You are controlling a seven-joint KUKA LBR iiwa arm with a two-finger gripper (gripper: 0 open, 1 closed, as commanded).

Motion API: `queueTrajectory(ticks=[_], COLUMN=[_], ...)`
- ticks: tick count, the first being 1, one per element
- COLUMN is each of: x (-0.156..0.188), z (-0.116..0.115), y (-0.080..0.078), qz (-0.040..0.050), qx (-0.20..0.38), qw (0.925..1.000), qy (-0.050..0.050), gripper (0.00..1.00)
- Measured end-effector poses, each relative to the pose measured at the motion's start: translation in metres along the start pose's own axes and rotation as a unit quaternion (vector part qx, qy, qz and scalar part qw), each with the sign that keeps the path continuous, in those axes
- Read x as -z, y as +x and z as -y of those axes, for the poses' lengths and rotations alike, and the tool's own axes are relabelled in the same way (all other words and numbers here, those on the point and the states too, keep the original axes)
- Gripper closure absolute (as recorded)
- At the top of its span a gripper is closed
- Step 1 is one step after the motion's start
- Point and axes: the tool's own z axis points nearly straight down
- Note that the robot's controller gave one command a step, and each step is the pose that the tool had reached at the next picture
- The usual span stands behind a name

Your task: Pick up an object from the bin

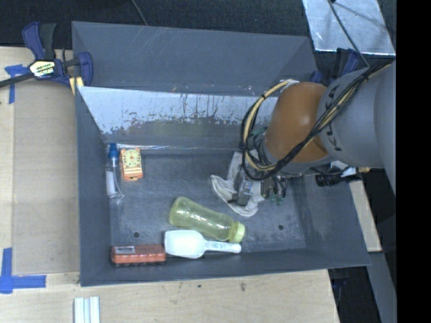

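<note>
End effector: low over the floor of the grey metal bin, right of centre, down on the white crumpled cloth-like piece; wide or narrow cannot be told.
Task's thing: white crumpled cloth-like piece, on the bin floor right of centre, partly under the end effector, just behind the bottle's neck end.
Yellow-green translucent plastic bottle: on its side at front centre, neck toward the right.
White plastic scoop-shaped tool: against the bottle's front side, handle pointing right; dark print on the handle, too small to read.
Red-brown rectangular bar: front left corner, just left of the scoop; label unreadable.
Small orange block: back left of the floor; pale face marking, unreadable.
Clear tube with blue cap: just beside the block, along the left wall.
Wrist: orange-brown cover, yellow and black cables looped around it.
</note>
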Motion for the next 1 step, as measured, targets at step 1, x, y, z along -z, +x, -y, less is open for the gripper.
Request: queueTrajectory(ticks=[1], x=[0.0022], z=[-0.0001], y=[0.0016], qz=[-0.0006], qx=[-0.005], qw=[1.0], qy=[0.0], gripper=[1.0])
